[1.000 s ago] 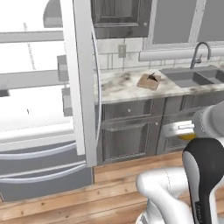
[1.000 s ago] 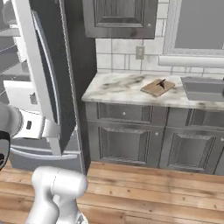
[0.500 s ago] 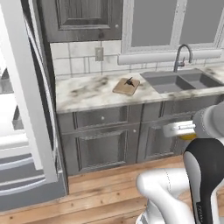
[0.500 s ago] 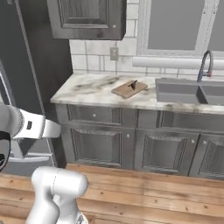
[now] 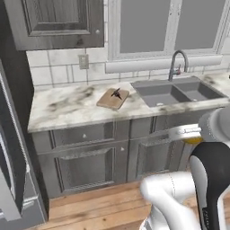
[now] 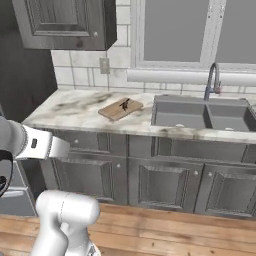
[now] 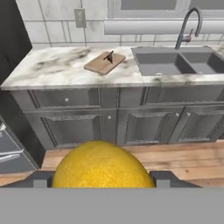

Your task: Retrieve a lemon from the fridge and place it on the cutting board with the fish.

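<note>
Marble counter (image 6: 75,107): board (image 6: 120,108) carries fish (image 6: 124,104), lengthwise diagonal. Gripper (image 7: 101,180), tips half hidden, clamps lemon (image 7: 101,168).

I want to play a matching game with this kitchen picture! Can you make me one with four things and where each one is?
Things:
1. lemon
2. fish
3. cutting board
4. faucet

Places:
A. behind the sink
B. on the marble counter, left of the sink
C. between the gripper's fingers
D. lying on the board

Pairs: 1-C, 2-D, 3-B, 4-A
</note>
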